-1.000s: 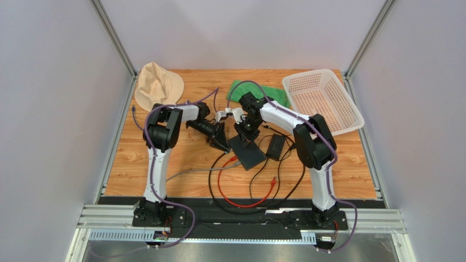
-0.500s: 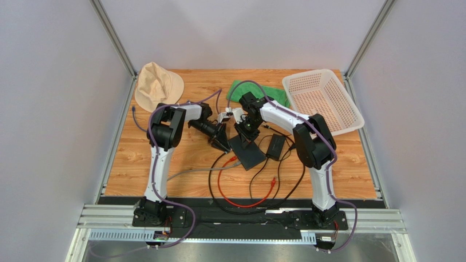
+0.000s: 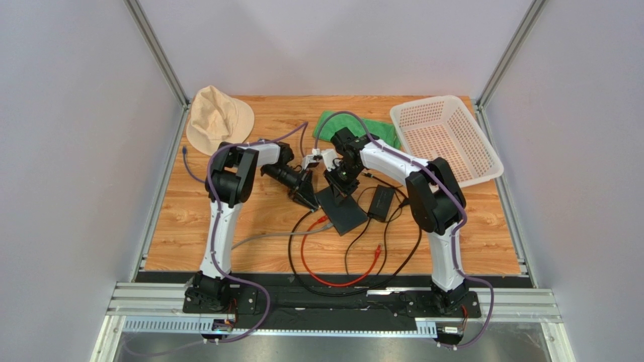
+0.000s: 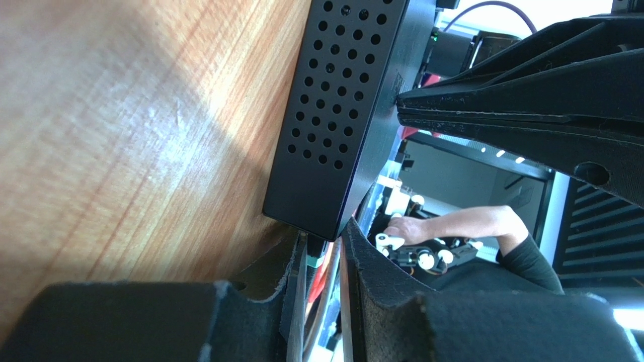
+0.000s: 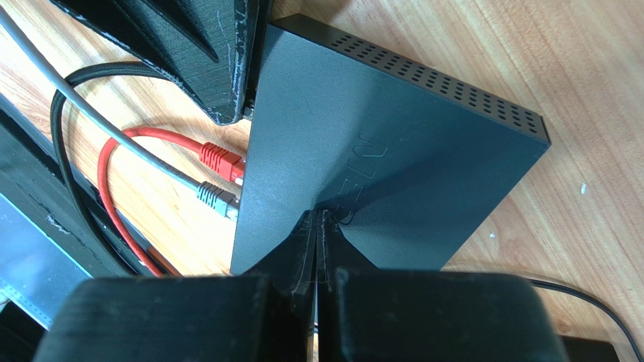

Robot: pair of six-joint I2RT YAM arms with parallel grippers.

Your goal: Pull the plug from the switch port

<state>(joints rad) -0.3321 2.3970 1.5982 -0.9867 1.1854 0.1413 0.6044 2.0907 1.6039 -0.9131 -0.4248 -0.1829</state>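
Cable tangle [image 5: 166, 138] before switch [image 5: 393, 151]

Top view: the red plug [image 3: 320, 219] and grey plug [image 3: 325, 225] at the near-left edge of the switch [image 3: 344, 213] are too small to judge seating. The green cloth [image 3: 378, 130] is partly hidden behind the right arm.

Left wrist view: the gap at the left gripper [image 4: 323, 232] is narrow. Something thin, possibly a plug, sits there. Whether the fingers pinch it cannot be told. The background is fairly sharp.

Right wrist view: the switch port face is turned away, so the sockets are unseen. A left gripper finger covers the far end of that edge. The power adapter [image 5: 605, 353] is cut off at the bottom-right corner.
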